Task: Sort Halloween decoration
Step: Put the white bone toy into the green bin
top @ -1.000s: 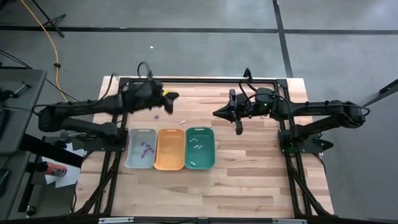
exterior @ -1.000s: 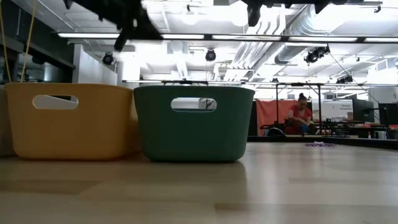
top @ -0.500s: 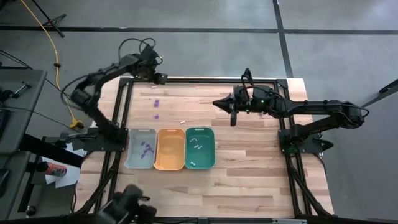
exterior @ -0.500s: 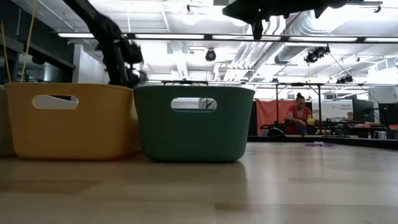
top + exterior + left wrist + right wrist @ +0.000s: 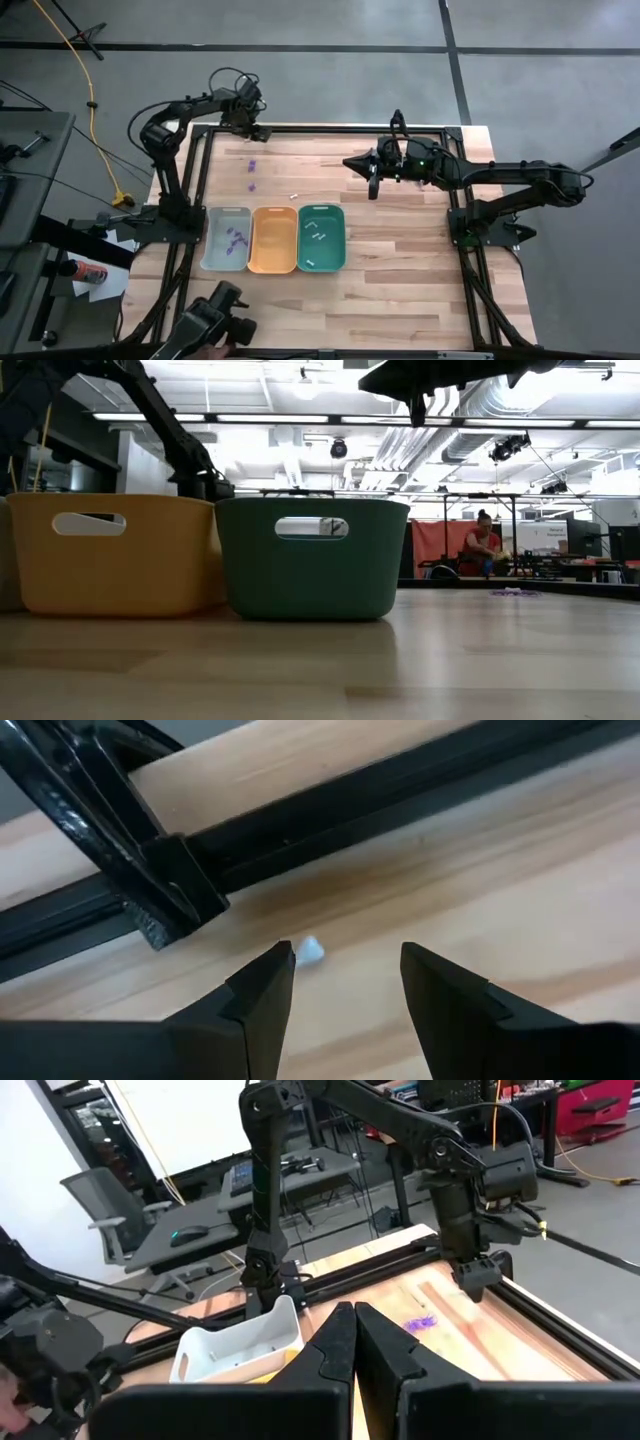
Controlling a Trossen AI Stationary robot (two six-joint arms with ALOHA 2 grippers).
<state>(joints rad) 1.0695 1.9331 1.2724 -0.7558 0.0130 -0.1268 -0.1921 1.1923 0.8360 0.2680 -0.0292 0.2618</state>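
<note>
My left gripper (image 5: 248,131) points down at the table's far left corner, open; the wrist view shows its fingers (image 5: 345,960) apart over bare wood. A tiny white piece (image 5: 310,952) lies on the wood beside one fingertip, next to the black frame rail (image 5: 330,815). Two purple pieces (image 5: 253,163) (image 5: 251,186) and a white stick (image 5: 295,194) lie on the table. Purple pieces (image 5: 235,238) sit in the grey tray (image 5: 212,262), white sticks (image 5: 315,232) in the teal tray (image 5: 337,262). My right gripper (image 5: 372,190) hovers shut, high over the table's middle (image 5: 352,1315).
The orange tray (image 5: 273,262) stands between the grey and teal ones near the table's middle. Black frame rails (image 5: 330,128) run along the far edge and both sides. A dark device (image 5: 215,320) shows at the near left edge. Bare wood lies to the right of the trays.
My left gripper has swung from above the table's left middle toward the far left corner, sunk close to the wood and tipped until it points down. The purple piece that the arm covered shows now. My right gripper has turned slightly in place.
</note>
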